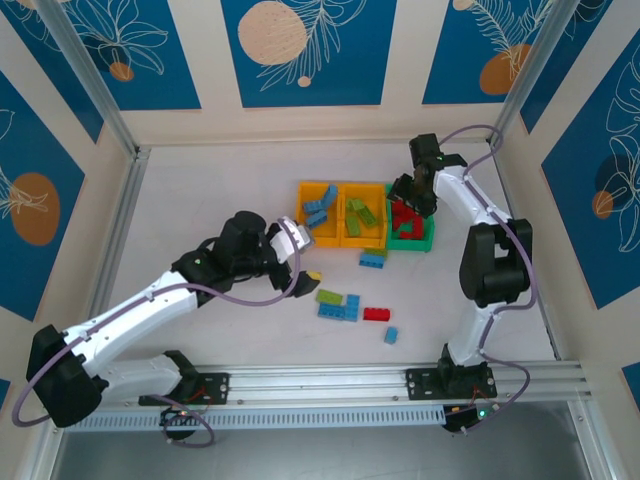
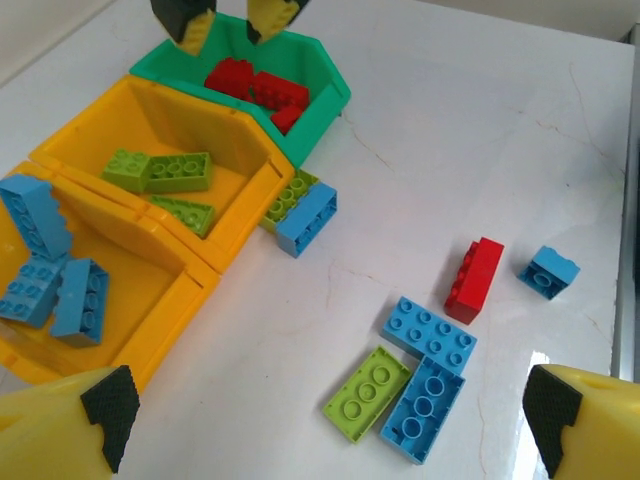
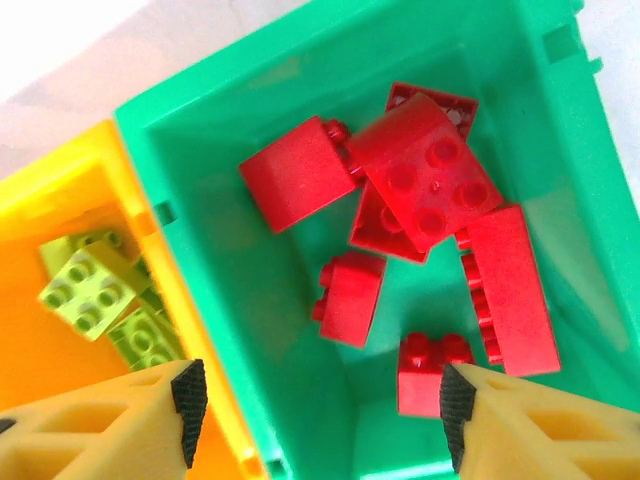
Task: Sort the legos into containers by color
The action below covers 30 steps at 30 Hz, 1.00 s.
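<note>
My right gripper [image 1: 412, 192] [image 3: 315, 400] hangs open over the green bin [image 1: 411, 245] [image 3: 250, 290], empty, with several red legos [image 3: 425, 180] lying below it. The middle orange bin [image 1: 362, 243] [image 2: 245, 185] holds lime legos [image 2: 165, 172] [image 3: 88, 287]. Blue legos [image 2: 55, 285] lie in the left orange bin [image 1: 318, 185] [image 2: 150, 345]. My left gripper [image 1: 300, 254] [image 2: 327, 420] is open and empty above loose legos on the table: a lime one [image 2: 367, 392], two blue ones [image 2: 428, 335], a red one [image 2: 475, 280] and a small blue one [image 2: 548, 272].
A lime and a blue lego [image 2: 300, 212] [image 1: 373, 258] lie against the front of the bins. The white table [image 1: 200, 190] is fenced by metal rails, with an aluminium rail [image 1: 330, 380] along the near edge.
</note>
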Tool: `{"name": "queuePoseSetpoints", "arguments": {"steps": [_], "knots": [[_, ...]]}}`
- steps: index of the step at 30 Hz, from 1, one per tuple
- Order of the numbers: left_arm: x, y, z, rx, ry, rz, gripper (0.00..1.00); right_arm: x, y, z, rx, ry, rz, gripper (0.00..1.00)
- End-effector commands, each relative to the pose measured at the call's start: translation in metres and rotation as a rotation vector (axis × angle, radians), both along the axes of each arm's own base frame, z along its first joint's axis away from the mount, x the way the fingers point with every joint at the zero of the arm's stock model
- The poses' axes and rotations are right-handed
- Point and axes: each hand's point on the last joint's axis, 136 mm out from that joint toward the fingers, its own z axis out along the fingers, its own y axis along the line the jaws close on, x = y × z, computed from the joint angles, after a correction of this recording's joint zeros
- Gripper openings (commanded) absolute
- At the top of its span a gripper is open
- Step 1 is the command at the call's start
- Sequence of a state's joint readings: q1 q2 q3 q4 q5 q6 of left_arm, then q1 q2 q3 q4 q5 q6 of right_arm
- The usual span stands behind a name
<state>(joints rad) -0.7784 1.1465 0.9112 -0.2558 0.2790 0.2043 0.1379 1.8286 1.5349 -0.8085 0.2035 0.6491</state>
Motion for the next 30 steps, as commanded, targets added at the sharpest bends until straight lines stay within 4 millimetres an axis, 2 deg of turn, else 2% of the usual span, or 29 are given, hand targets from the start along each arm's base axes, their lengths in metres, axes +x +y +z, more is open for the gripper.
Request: {"name": "queuePoseSetpoints", "arguments": {"steps": [1, 5, 8, 11, 15, 20, 26, 30], "knots": [[-0.019, -0.008, -0.019, 0.060, 0.018, -0.131, 1.00, -0.028, 0.003, 0.044, 0.032, -0.065, 0.015, 0.66], [-0.048, -0.018, -0.057, 0.246, -0.103, -0.353, 1.00, -0.058, -0.011, 0.067, 0.024, -0.131, -0.034, 0.68], [-0.056, -0.025, -0.086, 0.383, -0.180, -0.437, 1.00, -0.074, -0.020, 0.076, 0.039, -0.167, -0.076, 0.71], [-0.061, -0.036, -0.109, 0.431, -0.208, -0.488, 1.00, -0.084, -0.025, 0.080, 0.042, -0.181, -0.088, 0.72], [-0.062, -0.048, -0.138, 0.470, -0.234, -0.520, 1.00, -0.088, -0.027, 0.079, 0.053, -0.165, -0.090, 0.72], [-0.055, -0.059, -0.163, 0.486, -0.222, -0.518, 0.97, -0.086, -0.019, 0.071, 0.118, -0.130, -0.082, 0.72], [-0.056, -0.067, -0.183, 0.510, -0.166, -0.546, 0.87, -0.085, -0.014, 0.064, 0.150, -0.098, -0.079, 0.72], [-0.061, -0.067, -0.190, 0.521, -0.134, -0.569, 0.73, -0.086, -0.013, 0.060, 0.156, -0.086, -0.081, 0.72]]}}
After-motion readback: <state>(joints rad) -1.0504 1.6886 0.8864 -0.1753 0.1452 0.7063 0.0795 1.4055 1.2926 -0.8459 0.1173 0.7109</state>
